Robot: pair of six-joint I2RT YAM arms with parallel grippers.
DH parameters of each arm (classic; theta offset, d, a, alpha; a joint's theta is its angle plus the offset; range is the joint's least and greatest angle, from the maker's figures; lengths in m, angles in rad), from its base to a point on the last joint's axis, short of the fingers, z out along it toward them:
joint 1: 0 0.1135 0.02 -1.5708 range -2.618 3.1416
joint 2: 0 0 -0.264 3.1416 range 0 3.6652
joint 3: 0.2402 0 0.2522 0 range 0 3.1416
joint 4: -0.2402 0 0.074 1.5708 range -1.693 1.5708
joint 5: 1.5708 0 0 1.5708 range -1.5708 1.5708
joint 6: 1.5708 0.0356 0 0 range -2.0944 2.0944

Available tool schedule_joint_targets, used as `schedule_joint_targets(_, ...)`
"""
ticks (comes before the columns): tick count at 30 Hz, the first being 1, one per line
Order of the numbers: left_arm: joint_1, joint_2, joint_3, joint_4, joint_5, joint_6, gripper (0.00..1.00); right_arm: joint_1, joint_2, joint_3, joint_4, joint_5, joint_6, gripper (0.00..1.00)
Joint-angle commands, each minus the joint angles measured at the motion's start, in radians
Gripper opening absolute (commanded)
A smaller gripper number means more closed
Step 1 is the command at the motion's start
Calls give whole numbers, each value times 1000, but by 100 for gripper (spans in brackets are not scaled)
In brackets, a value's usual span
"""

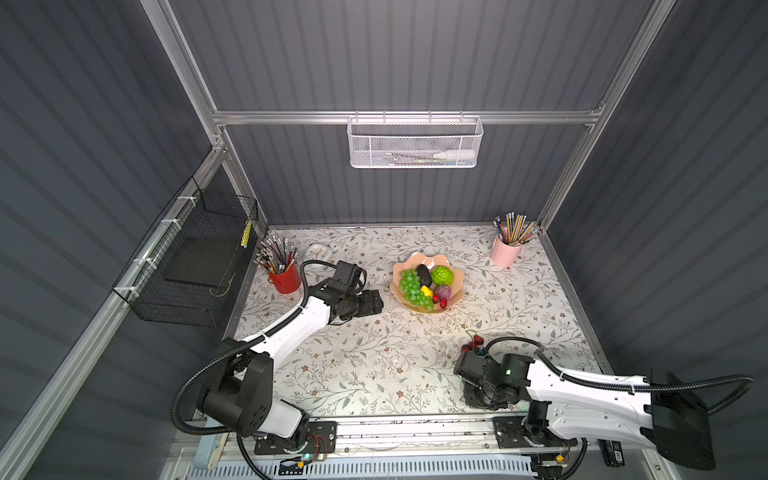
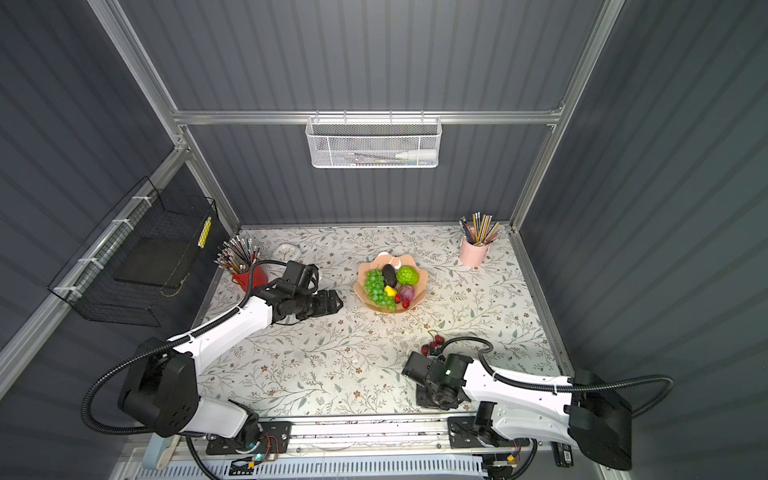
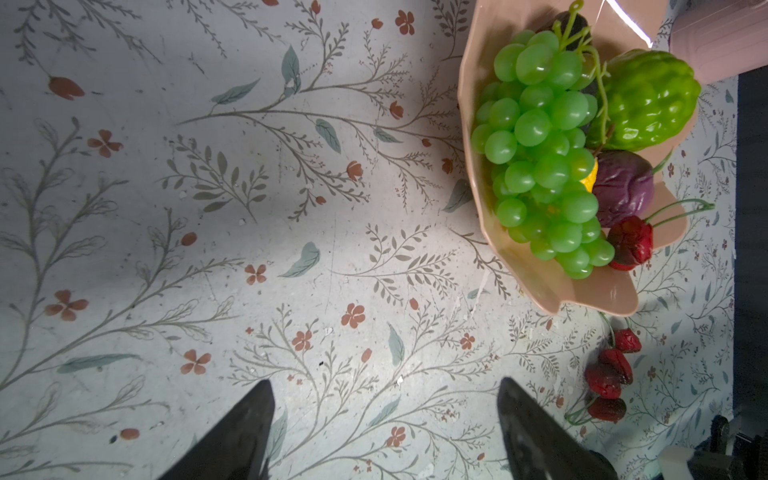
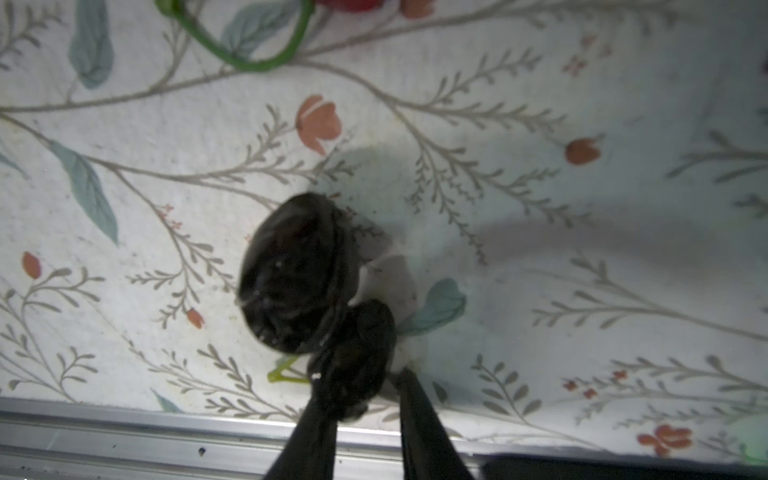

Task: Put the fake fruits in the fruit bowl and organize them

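Dark wrinkled plastic cherries (image 4: 316, 299), pinched.
My right fingers (image 4: 424, 436) grasp them at their tips; my left fingers (image 3: 237, 440) stand released, empty.

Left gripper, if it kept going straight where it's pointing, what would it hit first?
Likely the fruit bowl, at its rim beside the green grapes. Only bare tablecloth lies between. The left gripper looks slightly off-line, so it may just graze it.
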Motion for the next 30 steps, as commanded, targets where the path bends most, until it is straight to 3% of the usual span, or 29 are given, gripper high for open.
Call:
schedule_joint_targets(1,0,10,35,-30,6,9,84,-22,-1,-19,51,95,10,26)
schedule_joint_targets(6,0,19,37,-28,8,6,84,-77,-25,-49,78,90,-16,24)
schedule_joint_targets(17,0,17,53,-41,-1,11,84,-114,30,-30,90,88,-85,1)
schedule_joint_targets(25,0,17,62,-48,-4,11,84,-130,-73,73,-67,161,-141,0)
schedule_joint_targets(30,0,14,57,-42,-6,7,84,-195,-132,184,-148,177,-224,0)
